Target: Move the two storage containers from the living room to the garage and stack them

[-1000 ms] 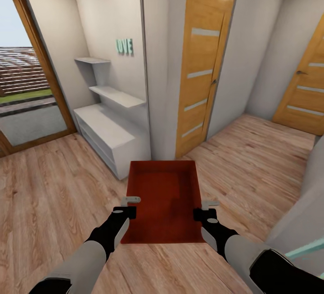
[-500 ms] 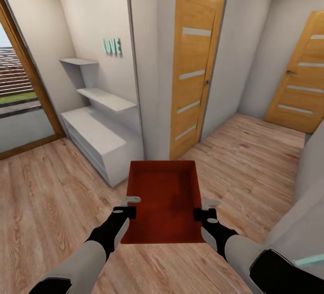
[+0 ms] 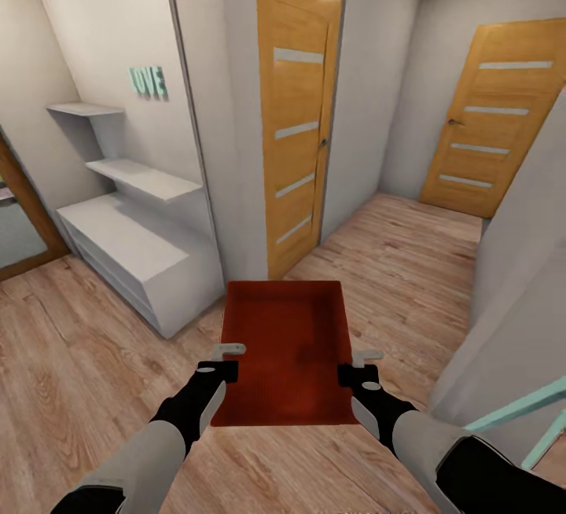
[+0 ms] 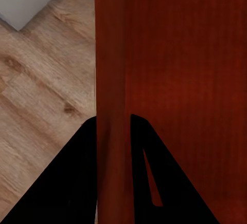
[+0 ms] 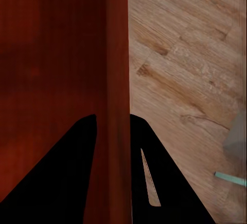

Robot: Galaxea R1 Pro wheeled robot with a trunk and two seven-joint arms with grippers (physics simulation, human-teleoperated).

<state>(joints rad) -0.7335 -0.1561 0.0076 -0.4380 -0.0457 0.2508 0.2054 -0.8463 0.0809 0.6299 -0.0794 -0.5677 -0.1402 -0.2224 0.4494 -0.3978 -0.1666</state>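
I carry one storage container level in front of the trunk, above the wood-plank floor. The left gripper is clamped on its left wall, and the right gripper is clamped on its right wall; in each wrist view the thin wall sits between the two fingers. I think the good way now is to drive slowly, keep both arms at equal height, and pass wide of the white shelf unit and the near door.
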